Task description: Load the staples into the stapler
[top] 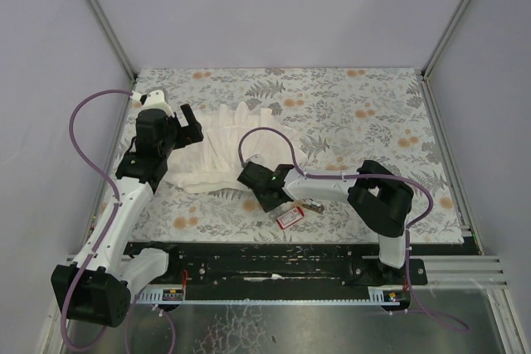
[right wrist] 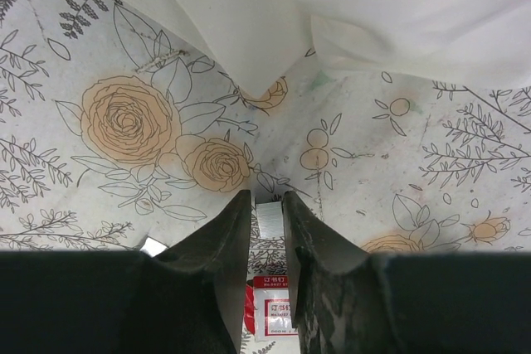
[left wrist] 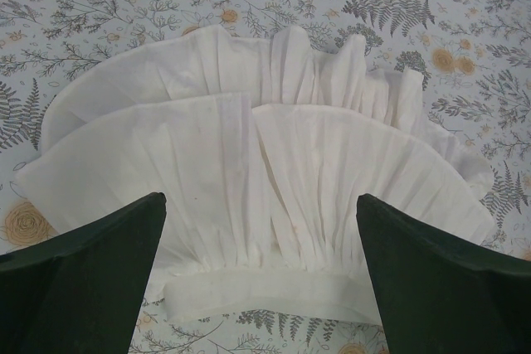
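In the right wrist view my right gripper (right wrist: 265, 198) is pitched down at the table, its jaws nearly together on a short silvery strip of staples (right wrist: 269, 220) that fills the gap between them. Just behind the fingertips lies the red box (right wrist: 272, 314) with its white label. From above, that gripper (top: 264, 198) sits up and left of the red box (top: 289, 217). A small dark metal stapler (top: 314, 206) lies right of the box, partly under the arm. My left gripper (left wrist: 259, 198) hangs open over the cloth, holding nothing.
A big white pleated cloth (top: 228, 145) is spread at the middle left of the floral table (top: 373, 113), and its edge (right wrist: 249, 31) lies just ahead of my right fingers. A loose silvery bit (right wrist: 152, 246) lies left of the right gripper.
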Robot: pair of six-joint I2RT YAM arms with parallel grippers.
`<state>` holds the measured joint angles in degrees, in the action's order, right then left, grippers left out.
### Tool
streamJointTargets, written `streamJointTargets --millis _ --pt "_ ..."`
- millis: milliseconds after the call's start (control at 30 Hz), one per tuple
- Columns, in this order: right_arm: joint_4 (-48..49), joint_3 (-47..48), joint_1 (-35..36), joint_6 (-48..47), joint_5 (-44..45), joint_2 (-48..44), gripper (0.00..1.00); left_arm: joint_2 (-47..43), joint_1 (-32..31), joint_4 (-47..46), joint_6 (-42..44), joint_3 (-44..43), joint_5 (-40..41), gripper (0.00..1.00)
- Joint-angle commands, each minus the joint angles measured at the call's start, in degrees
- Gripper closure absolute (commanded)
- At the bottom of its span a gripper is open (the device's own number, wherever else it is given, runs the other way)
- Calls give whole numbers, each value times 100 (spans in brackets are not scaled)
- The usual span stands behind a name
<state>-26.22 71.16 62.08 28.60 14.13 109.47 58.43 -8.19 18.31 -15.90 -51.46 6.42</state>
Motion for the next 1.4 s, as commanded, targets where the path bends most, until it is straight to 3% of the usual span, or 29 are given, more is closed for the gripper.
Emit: streamJointTargets --millis 0,267,467,867,1167,1367 --pt "-343 -206 10 111 -51 -41 72 -23 22 -380 78 -32 -64 3" --pt "-374 -256 0 93 -47 -55 70 -25 26 -389 61 -32 -65 3" --pt "-176 -365 -67 67 -208 -86 76 -55 25 -389 52 -17 -36 3" --pt "291 -322 -569 -494 -722 -1676 79 -67 23 -415 -22 5 -2 3" --pt "558 -894 -1788 -1298 -1077 -2986 79 -35 28 -429 -38 30 -89 3" --pt "841 -1671 -2903 -1718 -1239 -3132 78 3 12 -665 -15 131 -974 8"
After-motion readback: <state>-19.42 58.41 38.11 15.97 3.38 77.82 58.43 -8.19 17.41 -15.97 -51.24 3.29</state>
